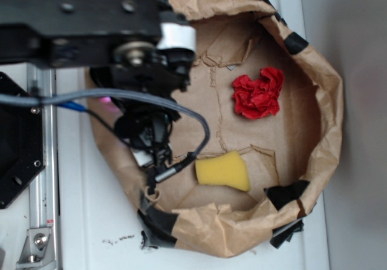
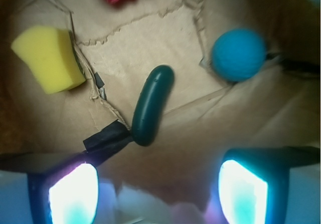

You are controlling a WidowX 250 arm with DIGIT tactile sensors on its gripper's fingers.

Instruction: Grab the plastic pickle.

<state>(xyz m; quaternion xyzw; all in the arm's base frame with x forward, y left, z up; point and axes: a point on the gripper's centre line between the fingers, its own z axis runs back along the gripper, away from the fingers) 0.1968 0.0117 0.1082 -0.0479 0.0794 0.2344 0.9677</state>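
While claw (image 2: 158,184) hangs released, pickle (image 2: 152,105) lies apart, long axis near-vertical, tilted right.

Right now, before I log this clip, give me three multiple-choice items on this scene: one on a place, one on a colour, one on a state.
1. In the wrist view, where does the plastic pickle lie?
A. On top of the yellow sponge
B. Between the yellow sponge and the blue ball
C. Outside the paper bag

2. What colour is the crumpled item in the brown paper bag?
A. Red
B. White
C. Purple

3. What is the state of the gripper?
A. Shut on the pickle
B. Shut on the sponge
C. Open, holding nothing

Answers:
1. B, the pickle rests on the paper with the sponge to one side and the ball to the other.
2. A, it shows bright red in the exterior view.
3. C, both fingers stand apart with the pickle lying untouched beyond them.
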